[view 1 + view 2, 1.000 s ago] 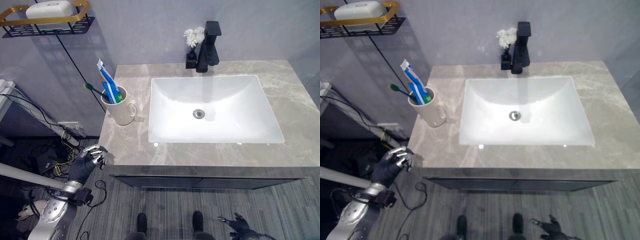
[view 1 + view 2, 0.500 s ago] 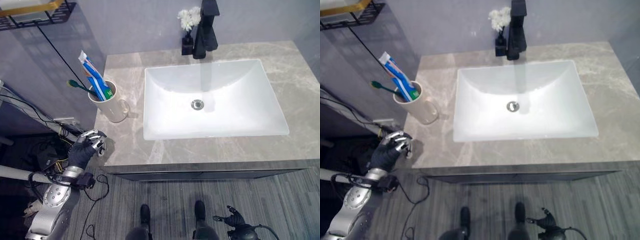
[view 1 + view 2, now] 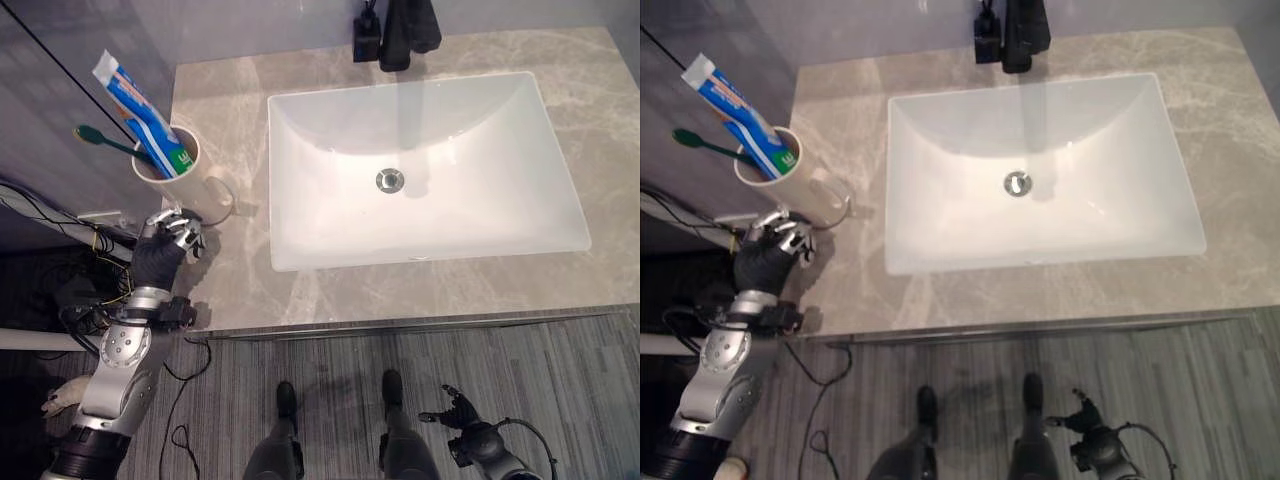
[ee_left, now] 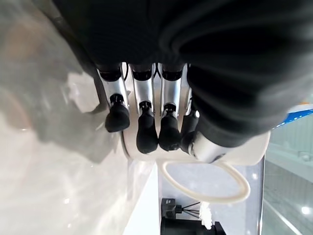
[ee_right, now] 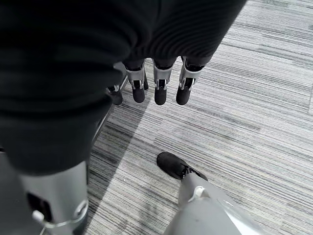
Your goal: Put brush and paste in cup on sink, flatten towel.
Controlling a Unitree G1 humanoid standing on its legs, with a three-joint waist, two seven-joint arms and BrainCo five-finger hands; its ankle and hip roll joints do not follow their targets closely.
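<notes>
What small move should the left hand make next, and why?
Probably open the left hand so it can grasp the cup. Its nearly closed fingers sit right beside the cup's lower wall and handle, holding nothing, while the toothbrush and toothpaste already stand inside. The right hand hangs low over the floor.

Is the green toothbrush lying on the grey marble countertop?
No, the green toothbrush stands in the cream mug beside the blue toothpaste tube.
</notes>
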